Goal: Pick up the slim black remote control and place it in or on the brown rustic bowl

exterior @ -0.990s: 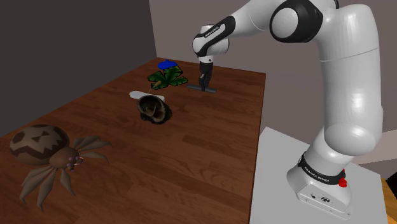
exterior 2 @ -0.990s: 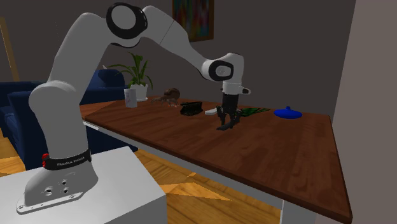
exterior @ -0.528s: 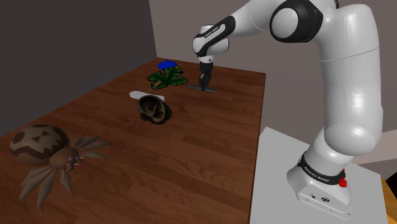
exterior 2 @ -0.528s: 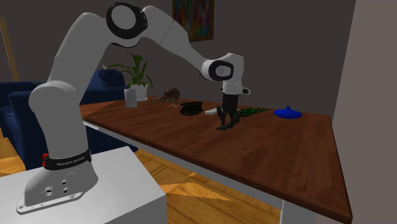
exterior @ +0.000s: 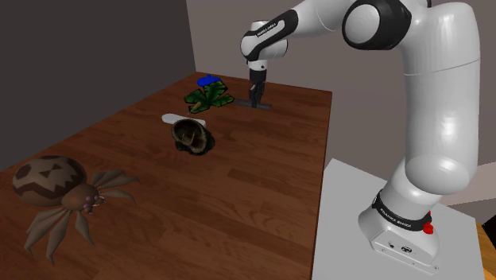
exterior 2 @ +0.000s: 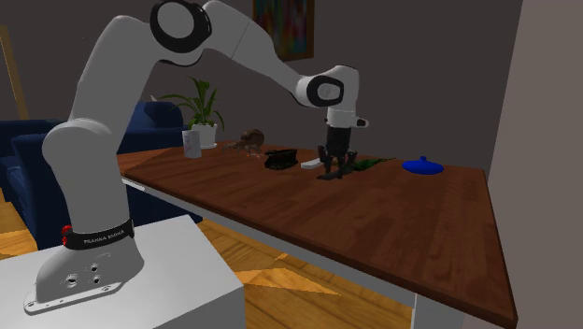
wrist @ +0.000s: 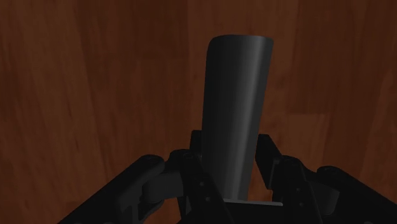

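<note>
A slim black remote point(wrist: 236, 108) is clasped between my gripper's point(wrist: 232, 153) two black fingers and hangs just above the wooden table point(exterior: 262, 159). In the shoulder view the gripper point(exterior: 255, 99) holds the remote point(exterior: 263, 105) level, a little off the tabletop, beside a green camouflage item. The brown rustic bowl point(exterior: 193, 135) stands on the table nearer the middle, toward that view's lower left of the gripper. In the second exterior view the gripper point(exterior 2: 334, 169) hangs to the right of the bowl point(exterior 2: 279, 160).
A green camouflage item point(exterior: 208, 97) and a blue object point(exterior: 208, 80) lie near the far table edge. A white item point(exterior: 176, 119) lies behind the bowl. A big brown spider figure point(exterior: 60, 187) sits at the near left. The stand point(exterior: 397, 231) is lower right.
The gripper has risen a little with the remote in it, lifting it off the tabletop and carrying it slightly toward the table's far edge.
</note>
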Tool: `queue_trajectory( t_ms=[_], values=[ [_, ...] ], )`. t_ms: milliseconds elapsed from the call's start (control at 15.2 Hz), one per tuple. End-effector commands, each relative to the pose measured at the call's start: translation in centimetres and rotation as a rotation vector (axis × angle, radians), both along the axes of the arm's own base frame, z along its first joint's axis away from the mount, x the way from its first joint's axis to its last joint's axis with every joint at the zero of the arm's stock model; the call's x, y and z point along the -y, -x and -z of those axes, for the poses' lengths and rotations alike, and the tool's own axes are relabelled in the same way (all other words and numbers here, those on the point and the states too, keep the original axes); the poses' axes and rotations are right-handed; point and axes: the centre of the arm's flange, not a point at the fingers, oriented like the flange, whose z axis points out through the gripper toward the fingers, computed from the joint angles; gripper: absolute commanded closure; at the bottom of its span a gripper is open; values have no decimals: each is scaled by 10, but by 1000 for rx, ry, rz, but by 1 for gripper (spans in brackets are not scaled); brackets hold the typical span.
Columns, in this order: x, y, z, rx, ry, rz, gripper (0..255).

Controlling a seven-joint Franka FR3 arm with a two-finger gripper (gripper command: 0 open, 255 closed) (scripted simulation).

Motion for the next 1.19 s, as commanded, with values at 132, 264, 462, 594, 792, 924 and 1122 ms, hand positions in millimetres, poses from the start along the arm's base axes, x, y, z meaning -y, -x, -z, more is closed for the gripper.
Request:
queue_trajectory(
  t_ms=[132,264,462,594,792,924,1122],
  values=[
    [-1,0,-21,0,0,0,255],
    [-1,0,-31,0,0,0,255],
    [-1,0,-47,0,0,0,255],
    [-1,0,-58,0,0,0,255],
    [-1,0,-73,0,0,0,255],
    [-1,0,-84,0,0,0,255],
    [-1,0,-100,0,0,0,255]
  ],
)
